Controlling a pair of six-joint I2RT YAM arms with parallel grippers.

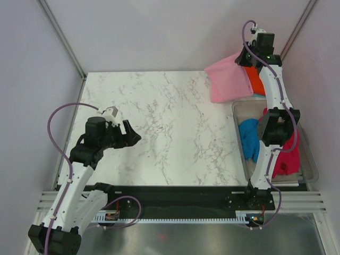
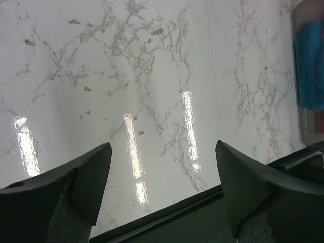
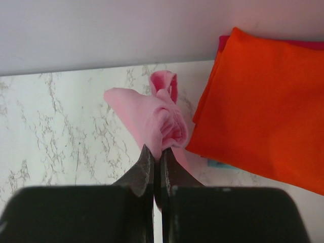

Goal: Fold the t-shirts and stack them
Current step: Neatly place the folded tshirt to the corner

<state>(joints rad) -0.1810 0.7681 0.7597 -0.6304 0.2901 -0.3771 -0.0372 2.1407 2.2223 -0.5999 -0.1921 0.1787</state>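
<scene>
The light pink t-shirt (image 1: 227, 79) hangs folded at the back right of the table, lifted by one edge. My right gripper (image 3: 157, 152) is shut on a bunched fold of it (image 3: 157, 119), high near the back wall (image 1: 245, 58). A folded orange t-shirt (image 3: 263, 116) lies just right of it, partly under the arm in the top view (image 1: 257, 84), with a pale blue edge (image 3: 218, 164) beneath. My left gripper (image 1: 133, 135) is open and empty, well above the left of the table (image 2: 161, 167).
A clear bin (image 1: 313, 169) at the right holds a bright blue t-shirt (image 1: 249, 138) and a crimson-pink one (image 1: 287, 155). The bin's edge shows at the right of the left wrist view (image 2: 309, 76). Walls close in the back and sides. The marble table (image 1: 170, 127) spreads between the arms.
</scene>
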